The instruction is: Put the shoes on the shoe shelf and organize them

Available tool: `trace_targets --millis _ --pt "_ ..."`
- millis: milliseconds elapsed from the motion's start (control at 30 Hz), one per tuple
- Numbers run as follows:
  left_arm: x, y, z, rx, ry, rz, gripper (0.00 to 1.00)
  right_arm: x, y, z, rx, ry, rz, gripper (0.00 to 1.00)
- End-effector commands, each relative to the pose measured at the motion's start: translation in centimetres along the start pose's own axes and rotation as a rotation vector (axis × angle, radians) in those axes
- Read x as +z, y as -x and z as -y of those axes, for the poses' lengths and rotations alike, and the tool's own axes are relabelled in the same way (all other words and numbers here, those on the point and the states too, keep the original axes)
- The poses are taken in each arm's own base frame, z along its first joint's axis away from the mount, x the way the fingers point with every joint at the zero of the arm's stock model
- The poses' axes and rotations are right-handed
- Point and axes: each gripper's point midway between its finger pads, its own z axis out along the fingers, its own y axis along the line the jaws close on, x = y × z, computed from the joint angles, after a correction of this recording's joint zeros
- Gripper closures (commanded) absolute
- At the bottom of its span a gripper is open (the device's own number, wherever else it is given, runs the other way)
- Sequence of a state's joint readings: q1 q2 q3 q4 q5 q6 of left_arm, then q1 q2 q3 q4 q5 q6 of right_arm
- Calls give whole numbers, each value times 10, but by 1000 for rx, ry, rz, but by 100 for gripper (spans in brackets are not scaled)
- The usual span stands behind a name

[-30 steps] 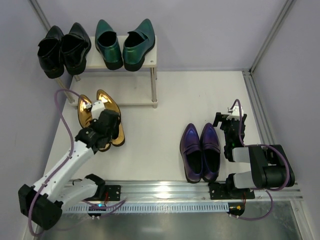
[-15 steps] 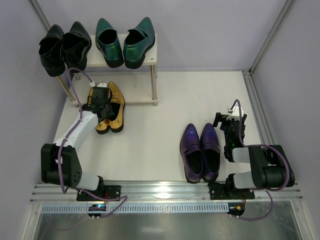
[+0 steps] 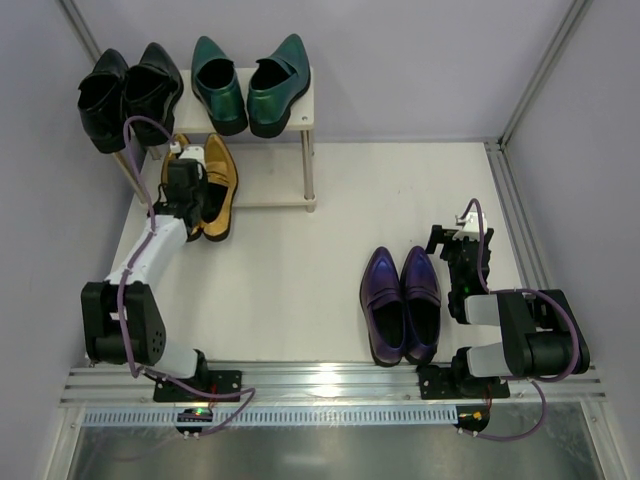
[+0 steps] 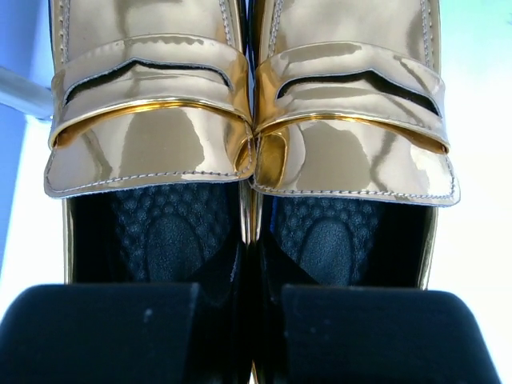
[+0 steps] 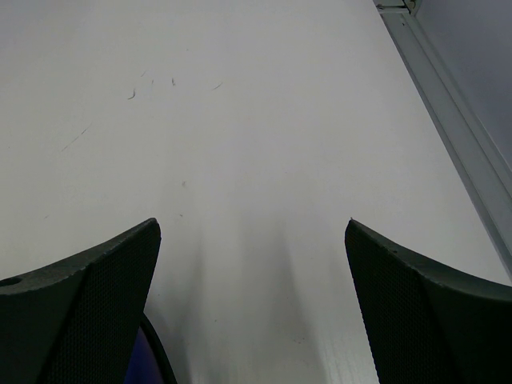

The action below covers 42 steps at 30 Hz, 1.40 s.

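Observation:
The shoe shelf [image 3: 302,110] stands at the back left. Its top board holds the black pair [image 3: 125,95] and the green pair [image 3: 248,88]. My left gripper [image 3: 186,190] is shut on the gold pair [image 3: 214,185], pinching the two touching inner walls [image 4: 250,240], one finger [image 4: 104,332] inside each shoe. The gold toes point under the shelf's top board, over the lower board. The purple pair [image 3: 402,303] lies on the floor at the right. My right gripper [image 3: 455,240] hangs open and empty above the floor beside the purple pair, its fingers [image 5: 88,312] wide apart.
Purple walls close the cell at the left, back and right. A metal rail [image 3: 330,380] runs along the near edge. The shelf's right legs [image 3: 309,180] stand just right of the gold pair. A metal floor strip [image 5: 448,104] runs along the right.
My left arm has carried the gold pair away from me, from the floor near the left wall up to the shelf's lower tier. The right arm has not moved.

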<state>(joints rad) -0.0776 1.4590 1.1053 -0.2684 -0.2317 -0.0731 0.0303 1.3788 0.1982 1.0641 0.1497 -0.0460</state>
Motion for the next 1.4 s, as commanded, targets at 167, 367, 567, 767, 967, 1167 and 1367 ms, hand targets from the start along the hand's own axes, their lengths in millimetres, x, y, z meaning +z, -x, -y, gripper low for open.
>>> trace_targets --millis 167,367,567,767,967,1167,1367 --pt "18 104 -62 -30 89 377 100 3 21 -1 23 5 71 3" --pt "42 119 -57 -29 69 507 100 3 20 -1 24 5 68 3" --pt "66 124 -49 -19 34 514 100 3 21 -1 25 5 73 3" --pt "79 124 -53 -18 50 546 100 3 20 -1 24 5 70 3" --pt "88 125 -54 3 55 536 100 3 20 -1 23 5 70 3" --pt "85 126 -53 -13 49 537 80 3 20 -1 23 5 70 3" --pt "69 125 -55 -66 57 538 39 3 21 -1 24 6 71 3"
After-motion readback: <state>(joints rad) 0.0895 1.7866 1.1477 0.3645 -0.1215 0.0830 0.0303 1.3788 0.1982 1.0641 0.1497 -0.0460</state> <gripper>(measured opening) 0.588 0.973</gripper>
